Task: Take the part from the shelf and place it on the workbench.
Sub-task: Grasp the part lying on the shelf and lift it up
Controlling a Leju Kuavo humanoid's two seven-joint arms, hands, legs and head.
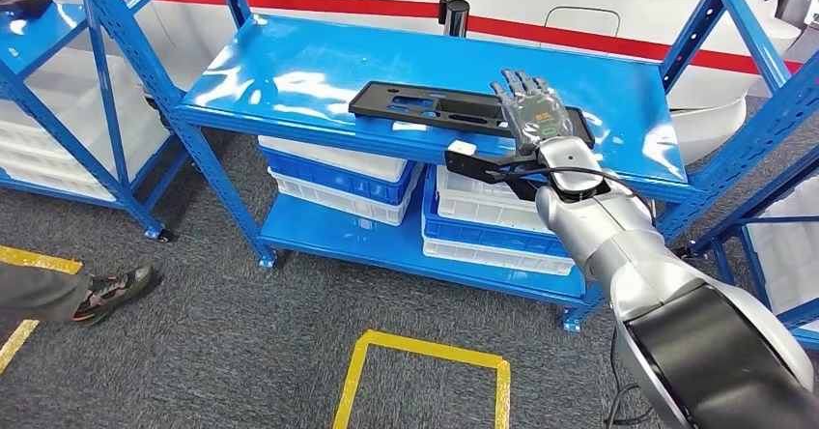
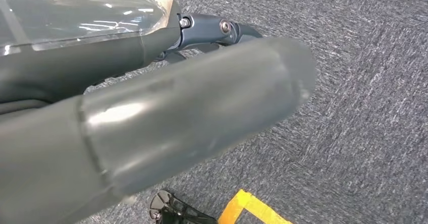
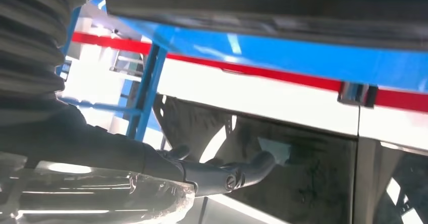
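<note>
The part (image 1: pixel 425 105) is a long flat black panel with cut-outs, lying on the top board of the blue shelf (image 1: pixel 290 71) near its front edge. My right hand (image 1: pixel 531 115) reaches over the panel's right end, fingers spread and stretched forward, and I see no grip on it. In the right wrist view a dark finger (image 3: pixel 222 176) stretches out straight with nothing in it, and the shelf's blue edge (image 3: pixel 303 57) runs close by. My left hand (image 2: pixel 151 118) hangs over grey carpet, its thick thumb and a dark finger extended and holding nothing.
White and blue bins (image 1: pixel 338 173) (image 1: pixel 483 216) are stacked on the lower shelf board. More blue racks stand to the left (image 1: pixel 106 91) and right (image 1: pixel 763 91). A person's shoe (image 1: pixel 116 289) rests on the carpet at left. A yellow tape square (image 1: pixel 425 352) marks the floor.
</note>
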